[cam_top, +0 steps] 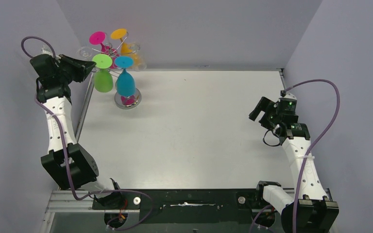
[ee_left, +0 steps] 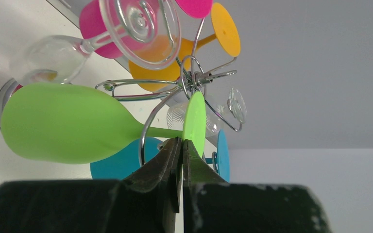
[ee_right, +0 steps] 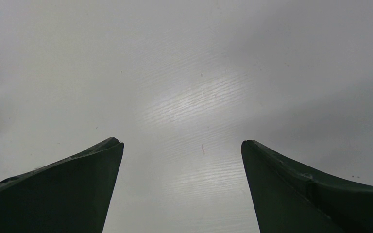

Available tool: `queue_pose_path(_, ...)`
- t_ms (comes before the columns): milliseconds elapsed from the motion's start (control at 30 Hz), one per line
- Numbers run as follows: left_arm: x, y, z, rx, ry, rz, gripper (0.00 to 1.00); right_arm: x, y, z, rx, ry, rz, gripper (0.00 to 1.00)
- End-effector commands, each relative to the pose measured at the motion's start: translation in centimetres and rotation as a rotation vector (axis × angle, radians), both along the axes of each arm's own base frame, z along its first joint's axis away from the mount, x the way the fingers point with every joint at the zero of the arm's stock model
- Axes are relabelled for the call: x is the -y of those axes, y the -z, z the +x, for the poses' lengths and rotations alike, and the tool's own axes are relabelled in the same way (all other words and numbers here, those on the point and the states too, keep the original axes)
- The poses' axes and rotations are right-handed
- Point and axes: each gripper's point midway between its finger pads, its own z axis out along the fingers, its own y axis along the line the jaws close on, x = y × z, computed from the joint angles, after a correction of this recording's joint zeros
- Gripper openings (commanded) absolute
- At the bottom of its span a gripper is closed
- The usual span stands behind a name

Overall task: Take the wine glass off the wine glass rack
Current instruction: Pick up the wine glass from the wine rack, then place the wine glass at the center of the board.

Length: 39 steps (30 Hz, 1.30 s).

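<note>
The wine glass rack (cam_top: 127, 100), thin silver wire on a round shiny base, stands at the table's back left; its scroll arms show in the left wrist view (ee_left: 194, 77). Several glasses hang on it upside down. A green wine glass (cam_top: 103, 80) hangs nearest my left gripper (cam_top: 92, 68). In the left wrist view the green glass (ee_left: 63, 124) lies sideways, and my left gripper (ee_left: 181, 141) is shut with its tips right at the edge of the green foot (ee_left: 194, 121), beside the stem. The thin foot is pinched between the jaws. My right gripper (cam_top: 258, 110) is open and empty above the bare table (ee_right: 184, 111).
On the rack also hang a blue glass (cam_top: 125, 83), a pink one (cam_top: 98, 38), an orange one (cam_top: 119, 34) and clear ones (ee_left: 53, 53). Grey walls close in the back and both sides. The left arm stands against the left wall.
</note>
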Motion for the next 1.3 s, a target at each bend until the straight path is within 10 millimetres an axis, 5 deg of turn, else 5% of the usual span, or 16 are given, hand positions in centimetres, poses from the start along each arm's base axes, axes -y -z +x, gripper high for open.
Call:
queue_pose_path(0,1.7,-4.1,-0.3,0.118,0.076,0.087,0.00,0.3,-2.8,1.1,0.096,0.002,-0.015,0.98)
queue_pose_path(133,2.0,-3.9,-1.5,0.108,0.067,0.102,0.00,-0.6,-3.1,1.3,0.120,-0.039,0.016,0.98)
queue_pose_path(500,3.3,-3.6,-6.3,0.110,0.025,0.117,0.00,-3.3,-8.6,1.4,0.424,-0.182,0.067,0.98)
queue_pose_path(867,3.4,2.1,-11.7,-0.116,-0.088,0.377,0.00,-3.9,-7.5,1.9,0.404,-0.180,0.131,0.98)
queue_pose_path(967,6.1,3.3,-12.6,-0.105,0.023,0.418,0.00,-4.4,-7.0,2.3,0.400,-0.187,0.164,0.98)
queue_pose_path(1133,17.7,6.4,-16.0,-0.035,0.557,0.575,0.00,-5.3,-6.7,2.8,0.403,-0.209,0.231,0.98)
queue_pose_path(1267,23.1,9.4,-19.3,-0.048,0.736,0.657,0.00,-8.2,-7.3,2.4,0.447,-0.361,0.337,0.98)
